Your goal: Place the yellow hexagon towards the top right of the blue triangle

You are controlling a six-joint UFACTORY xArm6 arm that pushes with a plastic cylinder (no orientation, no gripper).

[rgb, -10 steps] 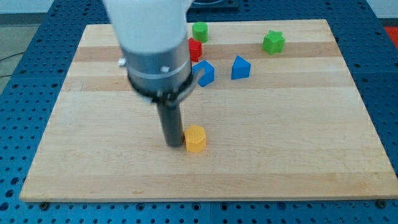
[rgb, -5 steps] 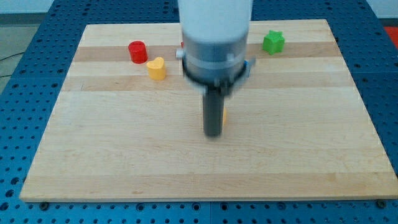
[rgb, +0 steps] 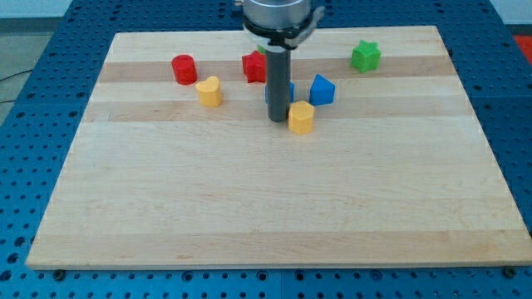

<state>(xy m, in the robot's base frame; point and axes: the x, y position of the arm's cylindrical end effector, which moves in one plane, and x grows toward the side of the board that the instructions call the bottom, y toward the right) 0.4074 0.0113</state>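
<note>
A pale wooden counter (rgb: 166, 191) with faint lengthwise bands rests on a blue perforated base (rgb: 25, 149). At the view's upper left stands a red cylinder block (rgb: 184, 69); just below and to its right lies a yellow block with a rounded, heart-like outline (rgb: 209, 91), close to the cylinder but apart from it. Further right, near the top edge, a red block of irregular shape (rgb: 253, 67) is partly covered by the rod. The dark straight rod (rgb: 278, 83) descends from the arm's metal collar (rgb: 278, 17) at the view's top centre. It carries no tool with jaws that could stand apart or together; it ends in my tip (rgb: 278, 120), which meets the counter just left of the yellow hexagon block (rgb: 301, 118), touching it or nearly so. A blue block (rgb: 288, 91), mostly hidden behind the rod, shows as a sliver just above the hexagon; its shape cannot be determined. The blue triangular block (rgb: 322, 90) lies just above and to the right of the yellow hexagon, close to it. A green star-shaped block (rgb: 365, 56) sits apart near the view's upper right.
</note>
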